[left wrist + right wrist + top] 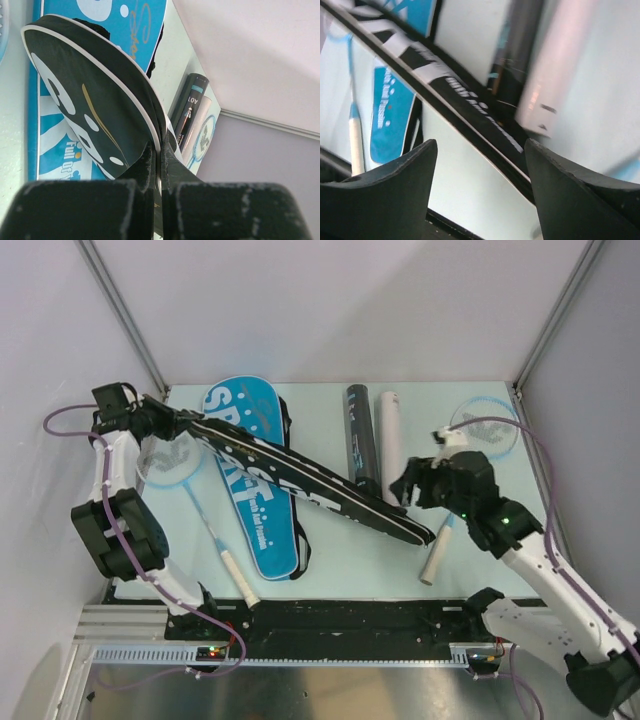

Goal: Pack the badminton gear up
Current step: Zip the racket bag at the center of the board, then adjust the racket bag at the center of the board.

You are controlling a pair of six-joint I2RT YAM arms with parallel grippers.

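Left gripper point(160, 167): pinched shut on the wide end of the black cover point(300, 480), held on edge and slanting across the blue cover point(250, 505). Right gripper point(480, 150): jaws wide apart over the black cover's narrow end, gripping nothing. Just beyond: black tube point(360, 440) and white tube point(390, 435), side by side. Flat on the table: white-handled racket point(225, 560) at left, second racket point(437, 550) beneath the right arm.

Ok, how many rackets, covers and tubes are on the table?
Rackets: 2, the left racket and the right racket
Covers: 2, the blue cover and the black cover
Tubes: 2, the black tube and the white tube
Total: 6
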